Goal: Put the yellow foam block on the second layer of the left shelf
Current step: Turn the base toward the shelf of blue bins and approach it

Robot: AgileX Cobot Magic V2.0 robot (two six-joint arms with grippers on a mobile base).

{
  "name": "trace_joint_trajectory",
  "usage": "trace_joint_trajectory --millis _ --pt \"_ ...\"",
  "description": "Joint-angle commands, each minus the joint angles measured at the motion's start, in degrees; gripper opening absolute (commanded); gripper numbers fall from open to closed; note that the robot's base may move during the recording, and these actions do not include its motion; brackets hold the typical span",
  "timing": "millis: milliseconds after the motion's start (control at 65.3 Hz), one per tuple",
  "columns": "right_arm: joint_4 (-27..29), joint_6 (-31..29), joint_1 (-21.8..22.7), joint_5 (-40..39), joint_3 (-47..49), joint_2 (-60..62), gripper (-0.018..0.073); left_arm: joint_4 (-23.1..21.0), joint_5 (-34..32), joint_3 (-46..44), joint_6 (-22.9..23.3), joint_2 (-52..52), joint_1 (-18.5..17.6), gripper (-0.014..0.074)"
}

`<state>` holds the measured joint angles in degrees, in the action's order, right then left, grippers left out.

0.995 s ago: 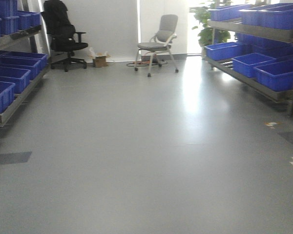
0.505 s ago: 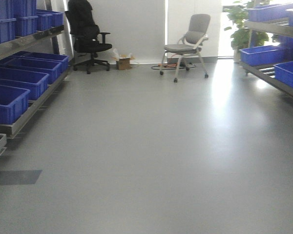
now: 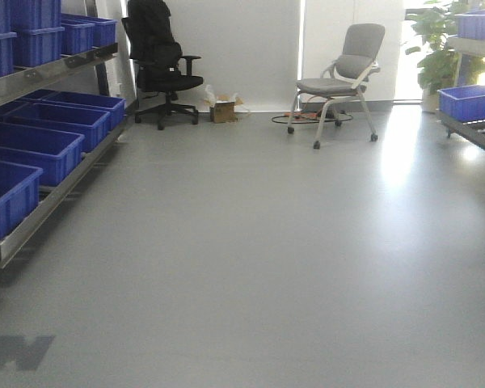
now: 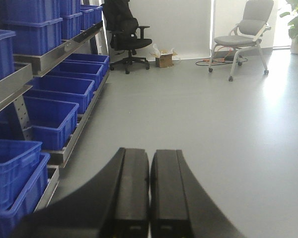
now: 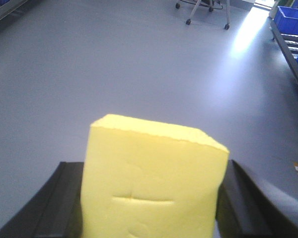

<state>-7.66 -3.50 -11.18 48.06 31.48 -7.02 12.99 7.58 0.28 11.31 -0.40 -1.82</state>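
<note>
Fingers (image 5: 54, 210) on yellow foam block (image 5: 154, 178) — creased face

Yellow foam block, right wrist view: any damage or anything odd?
The yellow foam block, held by the right gripper, shows a shallow horizontal crease with a short vertical nick on its near face, like a pressed-in dent.

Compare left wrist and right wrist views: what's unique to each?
Left wrist only: left gripper, jaws shut and empty, plus black chair and cardboard box. Right wrist only: yellow block clamped in right gripper. Both: grey floor, grey chair, blue bins.
</note>
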Motion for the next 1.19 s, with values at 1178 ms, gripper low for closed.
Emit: trace_joint_trajectory --millis 1178 --pt "-1.06 -0.45 -0.06 -4.53 1.63 -1.06 0.0323 -0.18 -5.02 1.48 0.22 -0.66 -0.32 0.0136"
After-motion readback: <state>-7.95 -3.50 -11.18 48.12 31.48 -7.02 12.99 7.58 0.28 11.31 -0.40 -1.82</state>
